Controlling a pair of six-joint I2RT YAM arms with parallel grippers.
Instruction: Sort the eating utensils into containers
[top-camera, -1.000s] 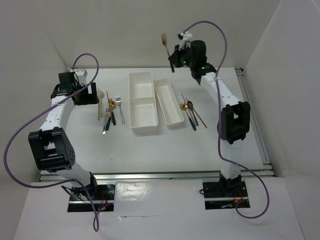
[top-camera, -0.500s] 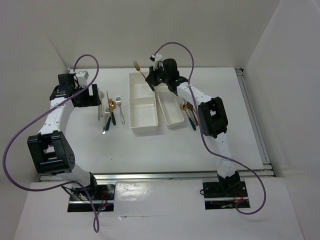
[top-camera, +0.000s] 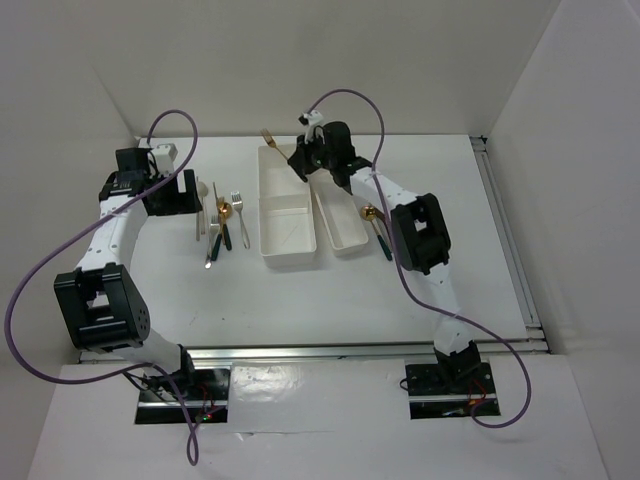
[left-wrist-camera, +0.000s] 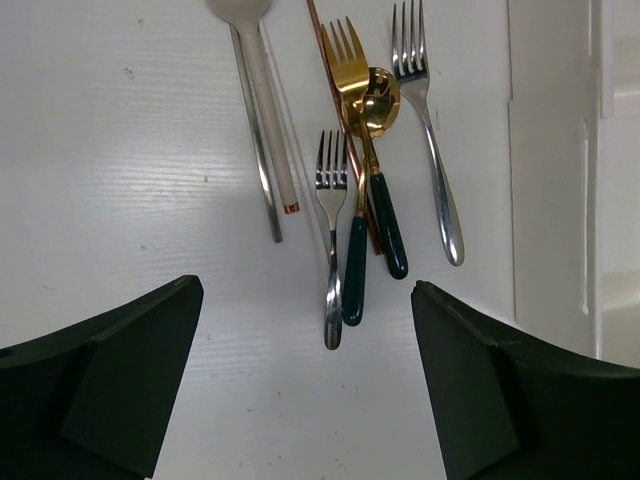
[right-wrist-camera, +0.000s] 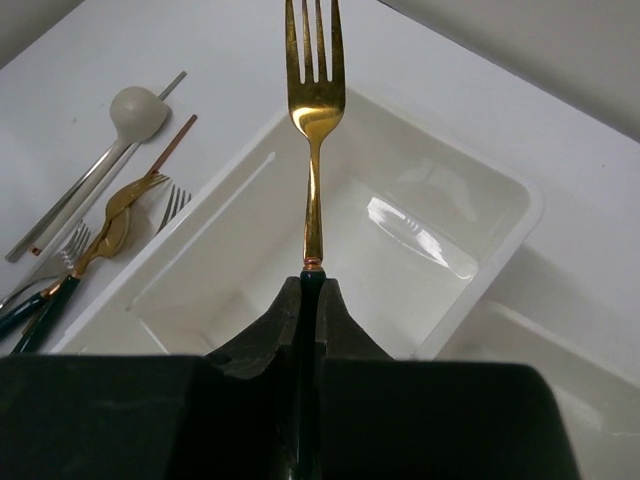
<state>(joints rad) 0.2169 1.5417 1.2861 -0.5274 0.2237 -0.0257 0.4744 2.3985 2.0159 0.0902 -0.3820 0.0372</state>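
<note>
Above white table (top-camera: 400, 290), right gripper (right-wrist-camera: 312, 285) clamps gold fork (right-wrist-camera: 314, 100), seemingly over tray (top-camera: 290, 240); left gripper (left-wrist-camera: 305, 300) gapes.

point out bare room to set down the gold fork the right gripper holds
The tray looks bare throughout: far square compartment by the gold fork, near square compartment, long compartment. The table in front of the tray is free. Crowded: the left cutlery pile and right cutlery pile flanking it.
</note>
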